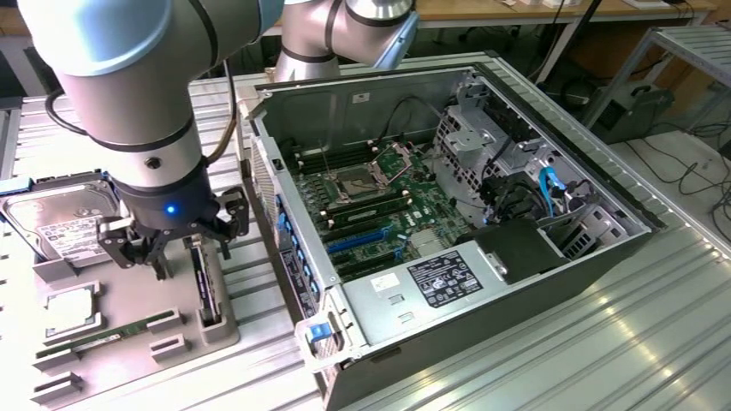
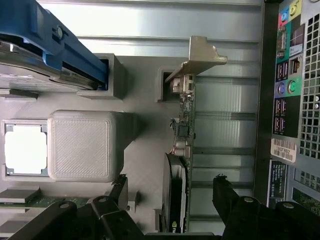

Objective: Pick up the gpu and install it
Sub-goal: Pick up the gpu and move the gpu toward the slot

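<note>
- At the exterior view's left, a grey tray [image 1: 194, 338] lies on the ribbed metal table [image 1: 639, 325], with parts set in its moulded pockets.
- The silver hard drive [image 1: 63, 227] with a white label sits at the tray's far left end. In the wrist view, a blue rail [image 2: 50, 45] runs along the drive's side.
- Nearer the camera, a square processor [image 1: 71, 306] lies flat in its pocket, and a narrow green memory stick [image 1: 109, 336] lies in a slot just beside it.
- The arm's gripper [image 1: 188, 253] hangs over the tray's right part, with a blue light glowing on its body. Its jaws are spread wide and hold nothing.
- The gpu [image 1: 205, 287] stands on its edge in a slot along the tray's right side, directly under the gripper and not yet lifted.
- In the wrist view, the card's pale metal bracket [image 2: 200, 55] is at the end away from the fingers. One black finger [image 2: 227, 200] is on each side of the card, both clear of it.
- Right of the tray, the computer case [image 1: 342, 103] lies on its side with the panel off. Its port panel [image 2: 287, 75] faces the tray.
- Inside the case, the green motherboard [image 1: 377, 205] shows an empty processor socket and blue slots.
- Towards the exterior view's right, a labelled power supply [image 1: 440, 278] sits by a black shroud, and blue cables [image 1: 552, 193] run near the drive bays.
</note>
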### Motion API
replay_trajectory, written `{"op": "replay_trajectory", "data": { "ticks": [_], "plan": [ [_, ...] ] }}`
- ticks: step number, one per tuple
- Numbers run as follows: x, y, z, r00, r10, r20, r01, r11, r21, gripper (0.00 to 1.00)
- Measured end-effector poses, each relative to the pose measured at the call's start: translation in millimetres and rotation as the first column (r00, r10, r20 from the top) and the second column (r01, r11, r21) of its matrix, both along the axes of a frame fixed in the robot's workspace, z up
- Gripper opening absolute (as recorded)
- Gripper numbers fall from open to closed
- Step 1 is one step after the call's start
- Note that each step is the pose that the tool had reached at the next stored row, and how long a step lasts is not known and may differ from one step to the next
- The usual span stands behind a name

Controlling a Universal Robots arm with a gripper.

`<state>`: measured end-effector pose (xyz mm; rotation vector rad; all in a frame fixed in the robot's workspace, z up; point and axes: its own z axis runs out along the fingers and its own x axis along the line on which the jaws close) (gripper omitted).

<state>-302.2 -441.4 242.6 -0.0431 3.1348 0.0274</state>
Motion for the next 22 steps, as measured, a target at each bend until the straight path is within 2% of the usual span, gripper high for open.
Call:
{"op": "replay_trajectory", "data": {
  "ticks": [8,15,22],
  "plan": [
    [0.0,-1.9,-10.2,1.0,0.0,0.0,0.0,1.0,0.0,0.78],
    [0.0,-2.0,-10.4,1.0,0.0,0.0,0.0,1.0,-0.0002,0.78],
    [0.0,-5.2,-13.2,1.0,0.0,-0.0001,0.0,1.0,-0.0002,0.78]
  ]
}}
